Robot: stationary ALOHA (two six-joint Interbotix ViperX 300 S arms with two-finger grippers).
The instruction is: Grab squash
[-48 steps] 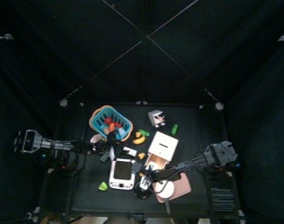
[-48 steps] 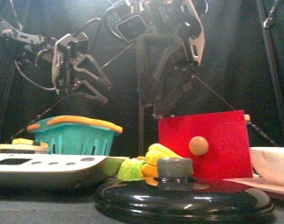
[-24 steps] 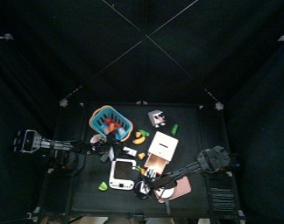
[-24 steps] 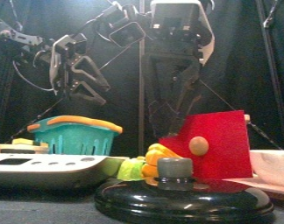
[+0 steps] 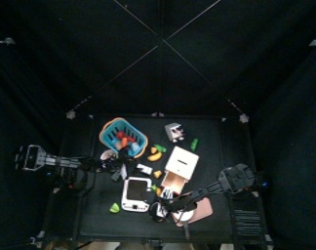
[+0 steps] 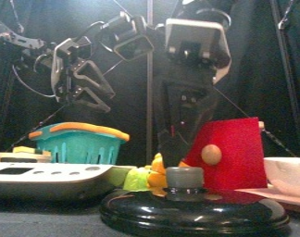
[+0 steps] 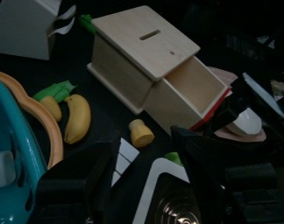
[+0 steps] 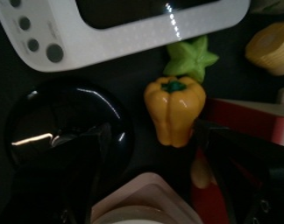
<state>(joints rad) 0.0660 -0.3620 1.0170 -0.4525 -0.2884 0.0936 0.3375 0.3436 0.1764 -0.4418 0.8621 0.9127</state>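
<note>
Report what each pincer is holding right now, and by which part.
Nothing is held. The right pincer is open above the yellow squash, not touching it. The left pincer hangs raised in front of the basket; no object shows between its jaws.

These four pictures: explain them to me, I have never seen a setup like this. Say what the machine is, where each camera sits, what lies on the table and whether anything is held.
This is a robot with two black arms at a small black table inside black curtains. One picture looks straight down from above, one looks level from the table's front edge, and two come from cameras on the arms' wrists.

On the table lie a teal basket, a white kitchen scale, a black pot lid, a wooden box with a red drawer front, a banana and a yellow-orange squash beside a small green star-shaped piece.

The right gripper hangs open just above the squash, jaws on either side of it; it holds nothing yet. The left gripper rests raised, apart from everything.
</note>
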